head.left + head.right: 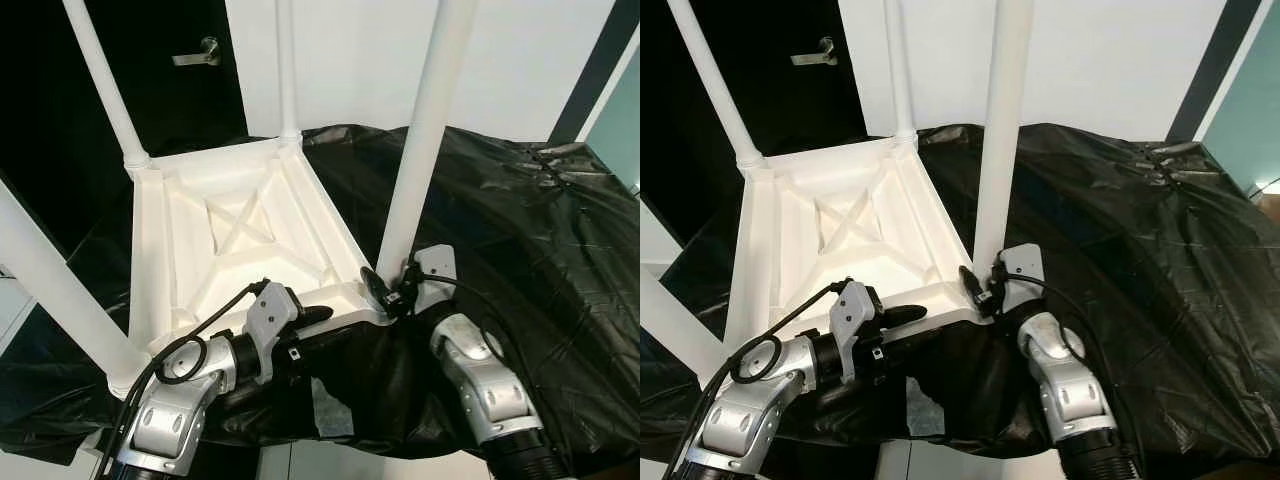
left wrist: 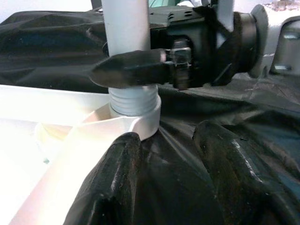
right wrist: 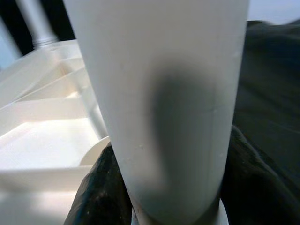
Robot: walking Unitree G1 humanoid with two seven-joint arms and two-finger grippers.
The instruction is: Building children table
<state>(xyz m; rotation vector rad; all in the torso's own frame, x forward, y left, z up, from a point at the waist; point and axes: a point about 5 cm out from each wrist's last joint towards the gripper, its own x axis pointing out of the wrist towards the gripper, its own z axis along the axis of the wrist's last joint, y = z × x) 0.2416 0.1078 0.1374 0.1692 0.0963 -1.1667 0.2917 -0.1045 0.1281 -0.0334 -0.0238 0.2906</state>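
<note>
A white children's table [image 1: 240, 235] lies upside down on a black cloth, with its legs pointing up. My right gripper [image 1: 392, 290] is shut on the base of the near right leg [image 1: 425, 130]. In the right wrist view the leg [image 3: 164, 93] sits between dark fingers [image 3: 96, 192]. The left wrist view shows the leg's threaded end [image 2: 133, 101] standing in its corner socket [image 2: 140, 124], with some thread exposed. My left gripper [image 1: 315, 318] is open, low along the table's near edge. One of its fingers [image 2: 110, 178] lies against the white rim.
Three other legs stand up: back left [image 1: 105, 85], back [image 1: 287, 70] and near left [image 1: 50, 280]. The crumpled black cloth [image 1: 520, 220] spreads to the right. A dark door with a metal handle [image 1: 200, 52] and a white wall are behind.
</note>
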